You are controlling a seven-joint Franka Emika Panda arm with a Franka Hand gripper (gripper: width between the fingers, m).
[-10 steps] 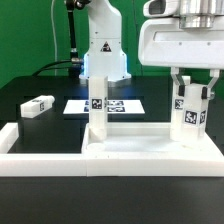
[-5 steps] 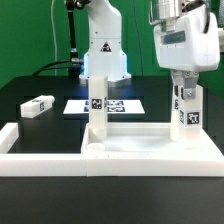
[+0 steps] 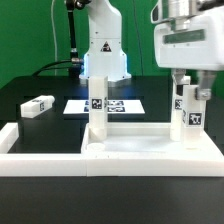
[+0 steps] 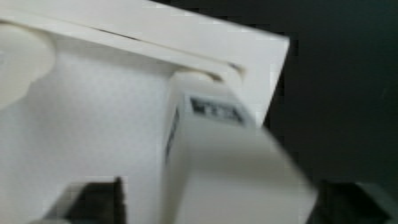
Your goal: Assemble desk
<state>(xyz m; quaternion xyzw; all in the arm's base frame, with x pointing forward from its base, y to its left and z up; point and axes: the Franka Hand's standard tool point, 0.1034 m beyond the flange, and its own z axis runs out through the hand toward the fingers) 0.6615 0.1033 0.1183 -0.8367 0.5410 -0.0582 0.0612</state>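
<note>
The white desk top (image 3: 150,152) lies upside down at the front. Two white tagged legs stand upright in its far corners: one at the exterior view's left (image 3: 97,112), one at its right (image 3: 188,118). My gripper (image 3: 189,90) hangs over a third upright leg, in the near right corner, with a finger on each side of the leg's upper end, opened from it. In the wrist view the gripper (image 4: 222,205) straddles this leg (image 4: 231,150), whose tag is blurred, above the desk top (image 4: 107,120). A fourth leg (image 3: 38,104) lies loose on the black table at the left.
The marker board (image 3: 118,104) lies flat behind the desk top. Long white border bars (image 3: 40,150) run along the front and left of the desk top. The arm's white base (image 3: 103,45) stands at the back.
My hand has turned about its vertical axis over the near right leg. The leg stays upright in its corner.
</note>
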